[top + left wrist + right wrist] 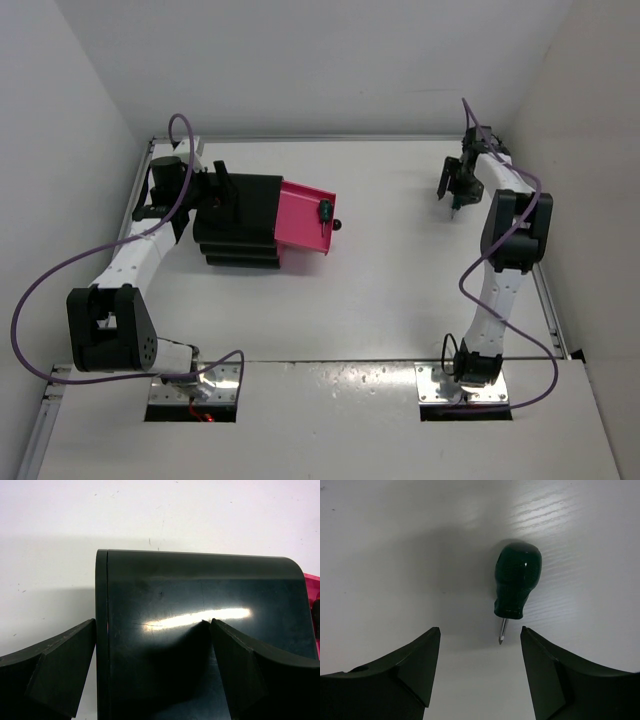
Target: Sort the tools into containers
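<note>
While both claws are spread wide, neither has hold of anything. Right claw [480, 635]: empty, hanging over the worktop [380, 555] at its far right corner. Just ahead of its fingertips lies a stubby screwdriver [517, 580] with a dark green bulb handle. Its short metal tip points back toward the claw, nearer the right finger, and is not touched.

Left claw [152, 630]: open over the rear of the black cabinet [200, 595]. One finger [60, 670] hangs outside the cabinet's back edge, the other over its glossy top. Cannot tell whether either touches it.

Cabinet sits far left on the worktop. Its top pink drawer [298, 225] is pulled out to the right, round black knob [338, 224] at the front. A second green-handled tool [325, 210] lies inside that drawer, near the front wall.
</note>
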